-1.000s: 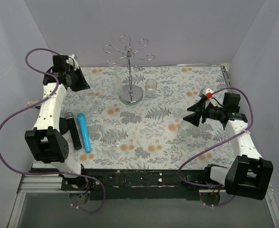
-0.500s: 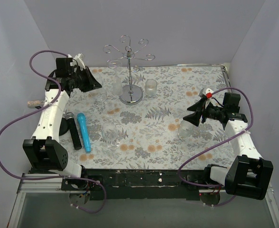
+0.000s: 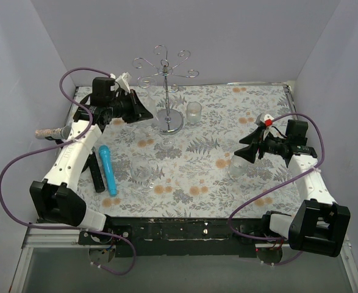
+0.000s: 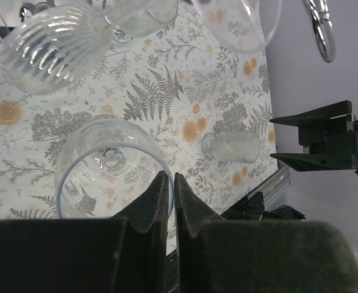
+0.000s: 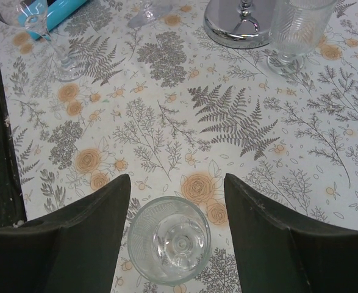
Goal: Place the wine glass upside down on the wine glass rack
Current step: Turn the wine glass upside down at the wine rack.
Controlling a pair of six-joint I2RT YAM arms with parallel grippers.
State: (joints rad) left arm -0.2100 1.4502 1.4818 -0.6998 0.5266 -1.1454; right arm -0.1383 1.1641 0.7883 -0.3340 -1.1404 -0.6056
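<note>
**Wine glass, rack: positions**

Rack (image 3: 168, 122): upright, back centre of table (image 3: 227, 119).
Wine glass (image 4: 105, 168): held up off the table, with its rim at the left gripper (image 4: 169, 180) tips.
Left fingers: pressed together; they pinch the rim.
Right gripper (image 5: 177, 183): spread, holding nothing.

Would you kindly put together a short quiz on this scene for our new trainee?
1. True or false: the left gripper stands wide open.
2. What sits between the fingers of the open right gripper? A) a small ribbed clear glass B) a red ball C) nothing
3. Which arm reaches nearest the shiny silver wire wine glass rack?
Key: 1 false, it is shut on the rim of the clear wine glass; 2 C; 3 the left arm.
</note>
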